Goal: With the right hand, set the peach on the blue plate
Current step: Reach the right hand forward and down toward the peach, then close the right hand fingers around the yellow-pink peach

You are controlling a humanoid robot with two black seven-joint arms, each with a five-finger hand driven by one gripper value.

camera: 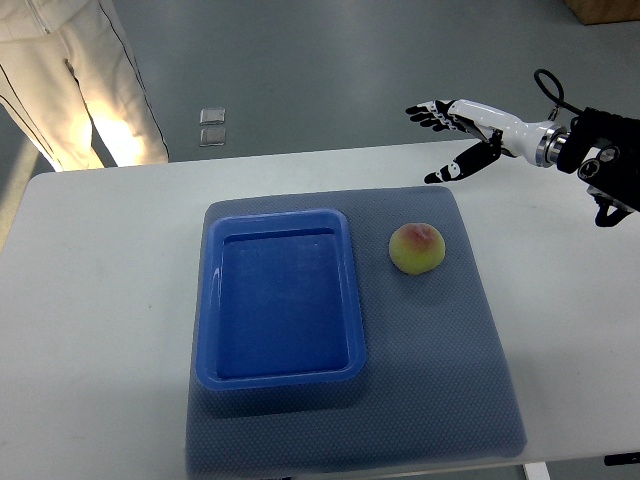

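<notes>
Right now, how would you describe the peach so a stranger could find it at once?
Find the white table and the grey-blue mat on it. Right of the blue plate lies the peach, alone on the mat. It is the only round, yellow-green thing, with a pink blush.

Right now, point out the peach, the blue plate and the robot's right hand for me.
peach [418,247], top view, middle of the fruit.
blue plate [279,378], top view, near rim.
right hand [462,135], top view, palm, fingers spread, holding nothing.
</notes>
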